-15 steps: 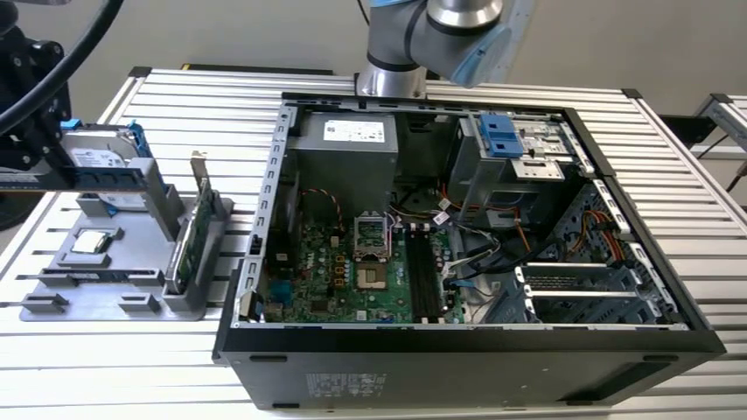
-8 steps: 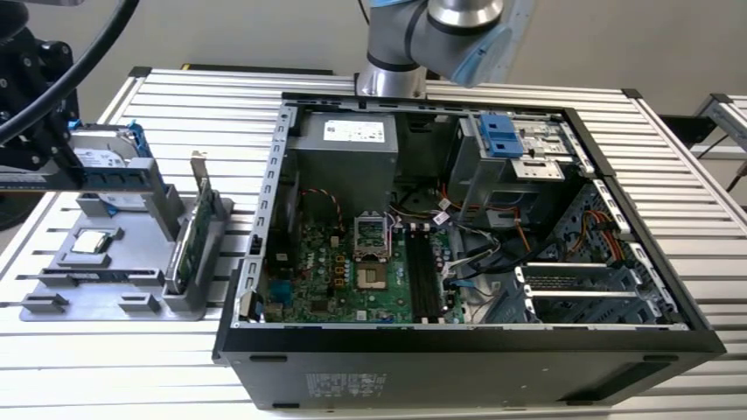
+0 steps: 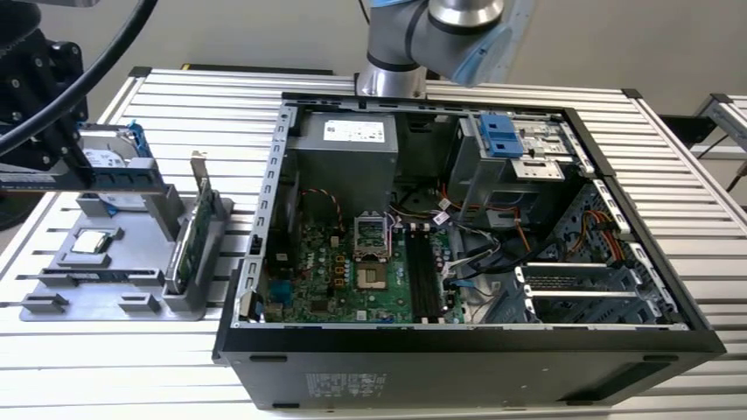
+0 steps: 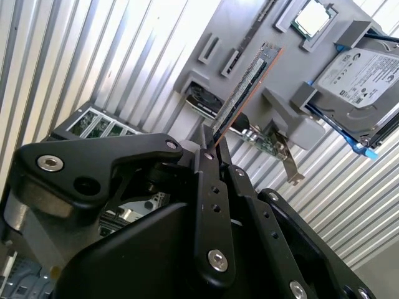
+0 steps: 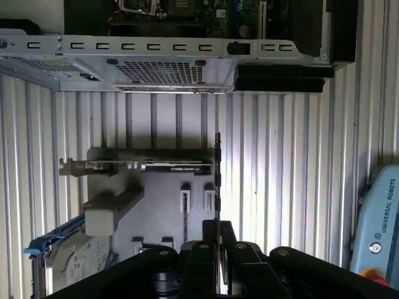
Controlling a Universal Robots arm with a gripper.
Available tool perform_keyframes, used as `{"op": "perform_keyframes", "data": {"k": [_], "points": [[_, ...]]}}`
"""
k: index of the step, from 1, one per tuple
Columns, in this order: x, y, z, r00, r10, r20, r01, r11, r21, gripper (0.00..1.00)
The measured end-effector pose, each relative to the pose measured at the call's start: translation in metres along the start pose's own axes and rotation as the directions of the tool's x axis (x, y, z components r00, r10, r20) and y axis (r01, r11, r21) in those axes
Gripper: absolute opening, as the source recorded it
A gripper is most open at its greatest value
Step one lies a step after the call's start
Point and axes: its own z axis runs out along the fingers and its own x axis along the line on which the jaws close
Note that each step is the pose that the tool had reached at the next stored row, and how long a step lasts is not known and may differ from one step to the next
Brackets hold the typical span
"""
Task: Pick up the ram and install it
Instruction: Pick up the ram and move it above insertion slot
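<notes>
My gripper (image 4: 211, 148) is shut on the ram (image 4: 244, 93), a thin dark green stick seen edge-on that juts out from between the black fingers (image 4: 209, 187). In the first wrist view the ram (image 5: 217, 180) runs straight out from the gripper (image 5: 217, 224) over the grey parts holder (image 5: 156, 212). In the exterior view the gripper (image 3: 59, 166) hangs at the far left above the holder (image 3: 117, 262), with the ram (image 3: 35, 181) lying level under it. The open computer case (image 3: 467, 341) sits to the exterior view's right, its motherboard memory slots (image 3: 422, 276) facing up.
The holder also carries a silver hard drive with blue rails (image 4: 358, 75), a processor chip (image 4: 315, 18) and a tall green expansion card with a metal bracket (image 3: 192, 236). The case wall (image 5: 156, 59) stands close beside the holder. A ribbed metal table (image 3: 701, 175) lies under everything.
</notes>
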Motion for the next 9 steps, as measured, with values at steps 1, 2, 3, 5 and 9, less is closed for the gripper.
{"op": "perform_keyframes", "data": {"k": [1, 2, 3, 5, 9], "points": [[0.0000, 0.0009, 0.0000, 1.0000, 0.000, 0.0000, 0.000, 1.0000, 0.0002, 0.00], [0.0000, 0.0018, 0.0001, 1.0000, 0.000, -0.0001, 0.000, 1.0000, 0.0003, 0.00], [0.0000, 0.0027, 0.0000, 1.0000, 0.000, 0.0000, 0.000, 1.0000, 0.0005, 0.00], [0.0001, 0.0045, 0.0001, 1.0000, 0.000, 0.0000, 0.000, 1.0000, 0.0007, 0.00], [0.0001, 0.0080, 0.0001, 1.0000, 0.000, 0.0000, 0.000, 1.0000, 0.0012, 0.00]]}}
